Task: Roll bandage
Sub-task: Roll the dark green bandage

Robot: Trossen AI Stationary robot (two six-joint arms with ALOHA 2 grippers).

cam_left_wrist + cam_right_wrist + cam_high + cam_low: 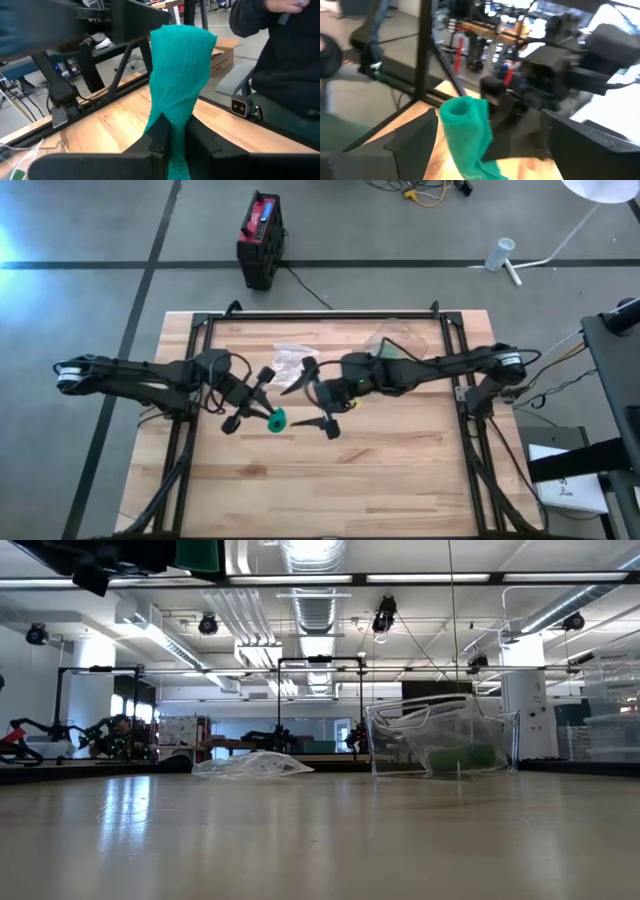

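Two dark arms over a pale wooden worktop, meeting near its middle, both lifted clear of the boards. Far side of the worktop: a clear plastic box and a crumpled clear bag, both well apart from the work. Left tool pressed together on the bandage, a green gauze strip; in the left wrist view the fingers pinch its lower part while the rest stands up above them as a loose tube. Right tool spread wide, one finger on each side of the bandage in the right wrist view, touching nothing as far as can be told; gauze between the open fingers shows a rolled, hollow top and a slack tail hanging below. Progress, as a judgement: partly wound only. Some turns formed at the upper end, but loose and uneven, not a tight cylinder. Left to do: regrip with the right tool, wind in the hanging tail, tighten the roll, set it down. Beyond the worktop, a person in dark clothing in the left wrist view, not touching the gear.
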